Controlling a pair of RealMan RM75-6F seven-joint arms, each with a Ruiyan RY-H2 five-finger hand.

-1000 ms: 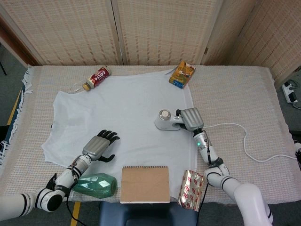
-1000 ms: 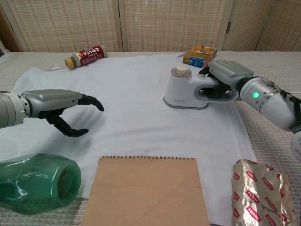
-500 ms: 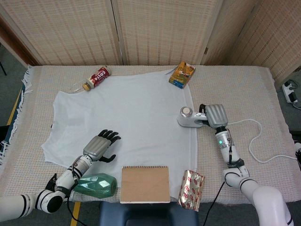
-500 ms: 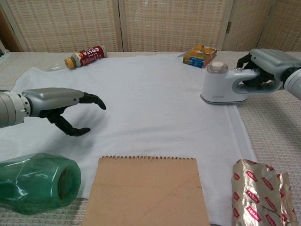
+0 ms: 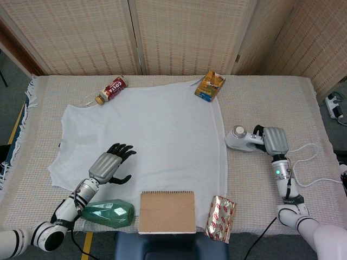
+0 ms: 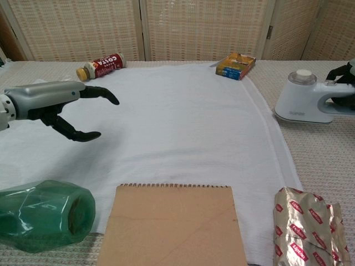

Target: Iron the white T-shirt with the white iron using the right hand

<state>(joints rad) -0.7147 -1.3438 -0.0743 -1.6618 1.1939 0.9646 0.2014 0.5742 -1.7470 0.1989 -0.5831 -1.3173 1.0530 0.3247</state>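
The white T-shirt (image 5: 143,132) lies spread flat on the woven tablecloth, also filling the middle of the chest view (image 6: 177,122). The white iron (image 5: 242,140) is held a little above the cloth just right of the shirt's right edge, seen at the far right in the chest view (image 6: 308,104). My right hand (image 5: 272,142) grips the iron's handle from behind; only its edge (image 6: 345,72) shows in the chest view. My left hand (image 5: 110,164) hovers over the shirt's lower left with fingers apart, holding nothing, at left in the chest view (image 6: 55,102).
A brown bottle (image 5: 110,89) lies at the shirt's far left corner, an orange box (image 5: 210,85) at its far right corner. Near the front edge lie a green bottle (image 5: 110,213), a brown notebook (image 5: 167,212) and a foil packet (image 5: 220,218). The iron's cord (image 5: 309,162) trails right.
My right hand has moved the iron rightward, from the shirt's right part off its edge to above the bare cloth. My left hand has risen slightly.
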